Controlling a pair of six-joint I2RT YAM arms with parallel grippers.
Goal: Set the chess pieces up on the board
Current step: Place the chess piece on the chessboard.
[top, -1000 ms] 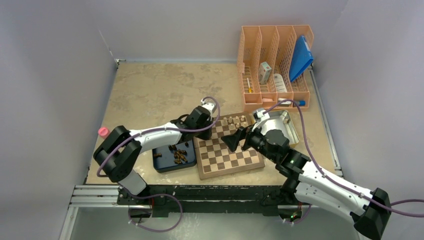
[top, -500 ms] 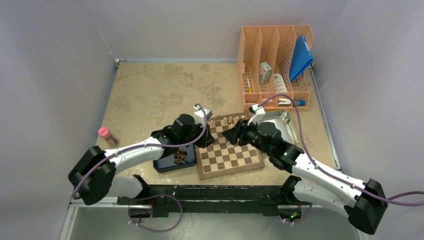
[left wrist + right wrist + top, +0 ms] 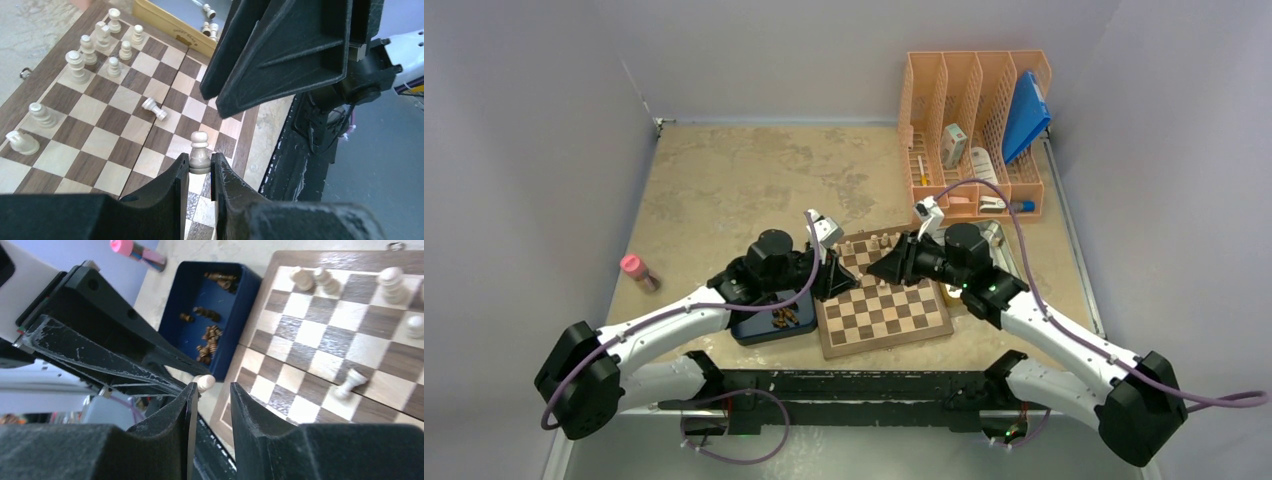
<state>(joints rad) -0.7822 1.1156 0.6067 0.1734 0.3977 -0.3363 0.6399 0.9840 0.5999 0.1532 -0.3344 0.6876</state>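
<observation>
Left arm (image 3: 664,320), left of the board (image 3: 884,312): white link shells, black rounded joint housings. A purple cable (image 3: 674,310) runs loosely along it. Small white-and-grey camera block (image 3: 824,228) at the wrist.

Right arm (image 3: 1044,330), right of the board: same white-and-black build, with its own purple lead arching over it.

Left gripper (image 3: 200,162): matte black fingers with flat inner faces and pale-scuffed edges.

Right gripper (image 3: 212,387): black fingers tapering to narrow tips, raised ribs on the outer faces, ridges scratched grey.

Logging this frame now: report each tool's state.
Left tool: closed on a small pale beige wooden pawn.
Right tool: partly open, holding nothing.
</observation>
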